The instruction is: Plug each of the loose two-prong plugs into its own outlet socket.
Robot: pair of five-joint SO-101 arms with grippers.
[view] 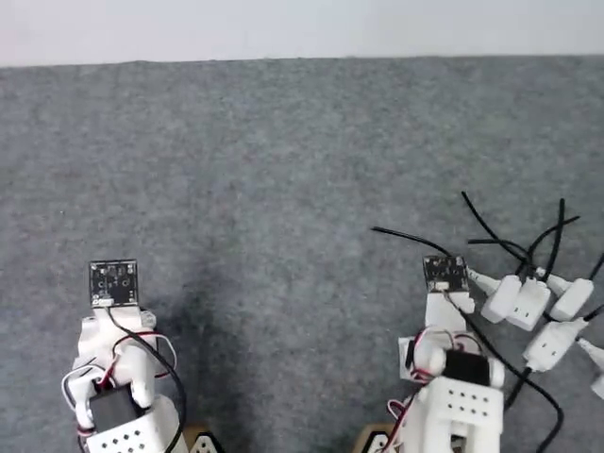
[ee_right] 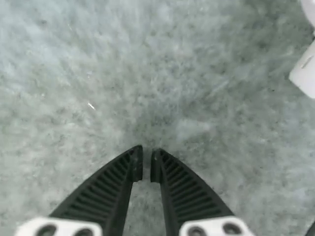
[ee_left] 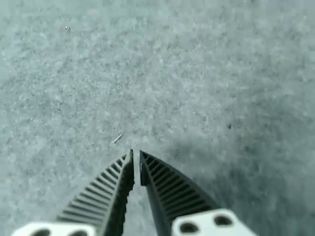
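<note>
Several white two-prong plugs (view: pixel 530 304) with black cords (view: pixel 491 231) lie in a loose cluster on the grey carpet at the right, just right of the right arm (view: pixel 451 377). One white plug (ee_right: pixel 306 73) shows at the edge of the right wrist view. My right gripper (ee_right: pixel 146 156) hangs over bare carpet, shut, with nothing between its black ribbed fingers (ee_right: pixel 106 189). The left arm (view: pixel 113 359) sits at the front left, far from the plugs. My left gripper (ee_left: pixel 136 158) is shut over bare carpet, holding nothing.
Grey carpet (view: pixel 283 170) covers the whole table up to a white wall (view: pixel 302 28) at the back. A black cord (view: pixel 533 387) trails past the right arm's base. A small pale fleck (ee_left: pixel 117 138) lies on the carpet ahead of the left gripper.
</note>
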